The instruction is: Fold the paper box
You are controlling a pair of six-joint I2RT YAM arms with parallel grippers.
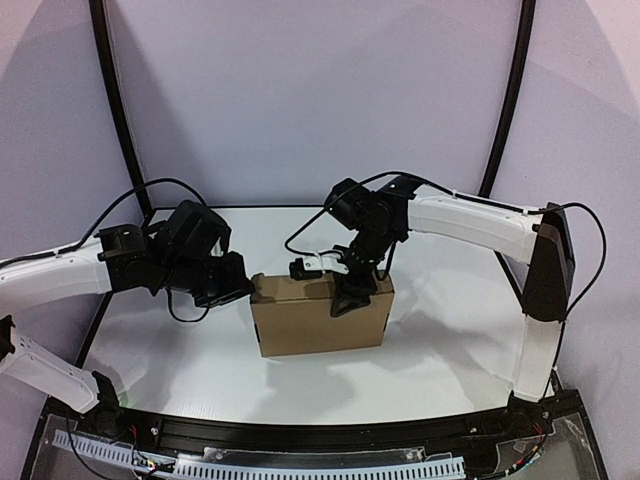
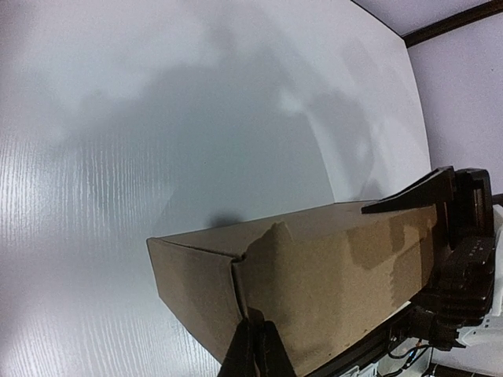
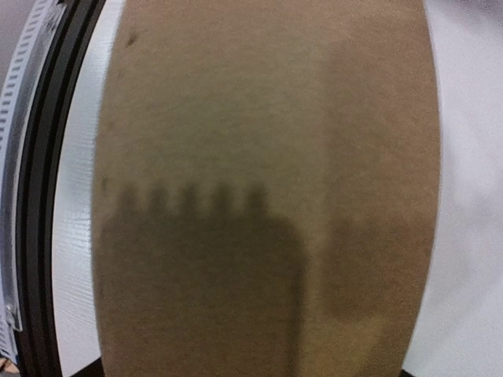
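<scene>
The paper box [image 1: 320,322] stands folded up as a closed brown cardboard block in the middle of the table. My left gripper [image 1: 240,280] is shut, and its tips [image 2: 255,326] touch the box [image 2: 338,275] at the seam of its left end corner. My right gripper [image 1: 350,290] reaches down over the top right part of the box, jaws apart and straddling its thickness. One black finger [image 2: 409,196] lies along the far top edge. The right wrist view is filled by the cardboard face [image 3: 267,118] with a shadow on it. Whether the right fingers press the box I cannot tell.
The white table [image 1: 180,360] lies all round the box. A black rail [image 1: 300,435] runs along the near edge by the arm bases. Black frame tubes [image 1: 120,110] stand at the back corners before a pale backdrop.
</scene>
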